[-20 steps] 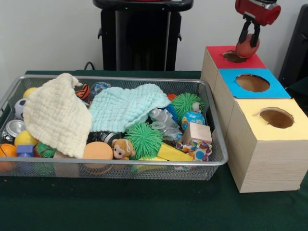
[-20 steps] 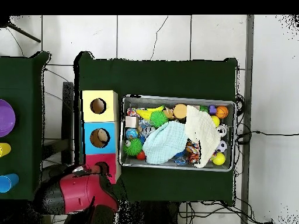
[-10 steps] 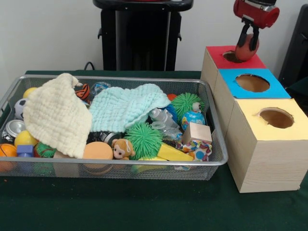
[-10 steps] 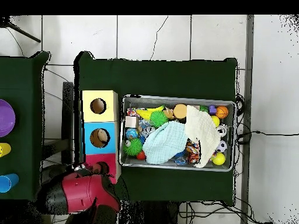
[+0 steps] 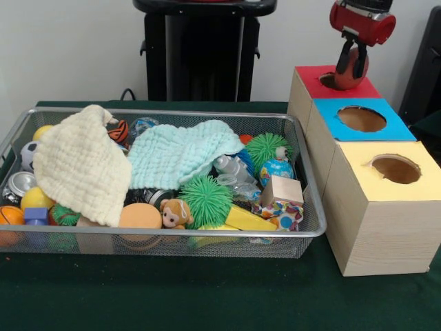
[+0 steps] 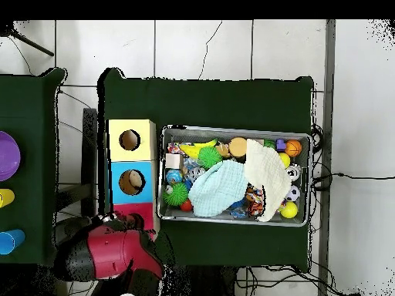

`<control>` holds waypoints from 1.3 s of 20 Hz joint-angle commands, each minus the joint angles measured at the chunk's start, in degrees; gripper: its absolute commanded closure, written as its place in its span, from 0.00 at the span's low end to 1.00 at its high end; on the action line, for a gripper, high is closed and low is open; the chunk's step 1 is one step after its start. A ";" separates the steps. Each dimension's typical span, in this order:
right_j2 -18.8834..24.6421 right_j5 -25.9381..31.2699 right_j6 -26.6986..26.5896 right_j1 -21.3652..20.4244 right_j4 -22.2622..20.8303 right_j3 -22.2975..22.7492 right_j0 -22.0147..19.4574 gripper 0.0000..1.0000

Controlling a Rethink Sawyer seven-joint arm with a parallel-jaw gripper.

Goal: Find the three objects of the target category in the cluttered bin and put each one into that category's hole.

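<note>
Front view
End effector (image 5: 351, 63): at the upper right, hanging over the red-topped box (image 5: 324, 88); its dark fingers are clamped on an orange-red ball (image 5: 351, 67).
Orange-red ball: held just above the red box's hole (image 5: 335, 81), at its right edge.
Boxes: three wooden boxes in a touching row on the green surface (image 5: 207, 296), red farthest, blue-topped box (image 5: 358, 127) in the middle, yellow-topped box (image 5: 386, 200) nearest; each has a round hole in its top.
Wire bin (image 5: 103, 238): left of the boxes, just beside them, full of clutter.
Bin contents: a cream cloth (image 5: 79, 165) draped over the left half, a pale blue cloth (image 5: 179, 155) in the middle, two green spiky balls (image 5: 205, 198), a globe ball (image 5: 276, 169), a wooden cube (image 5: 282, 190), a yellow wedge (image 5: 248, 219), a small toy monkey (image 5: 176, 212).

Overhead view
Arm (image 6: 108, 254): its red and black body lies over the lower left, covering most of the red box; the end effector itself is hidden beneath it.
Bin (image 6: 305, 179): right of the box row, with both cloths lying across its middle.
</note>
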 commanded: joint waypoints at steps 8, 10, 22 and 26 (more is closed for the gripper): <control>2.69 -4.15 0.53 2.66 -2.67 6.54 -4.57 1.00; 2.82 -3.61 0.01 1.38 -2.71 7.34 -5.08 1.00; 0.31 -2.27 2.59 1.50 -1.45 6.74 -1.82 1.00; 0.91 -3.42 3.42 1.66 -0.63 7.51 -1.74 1.00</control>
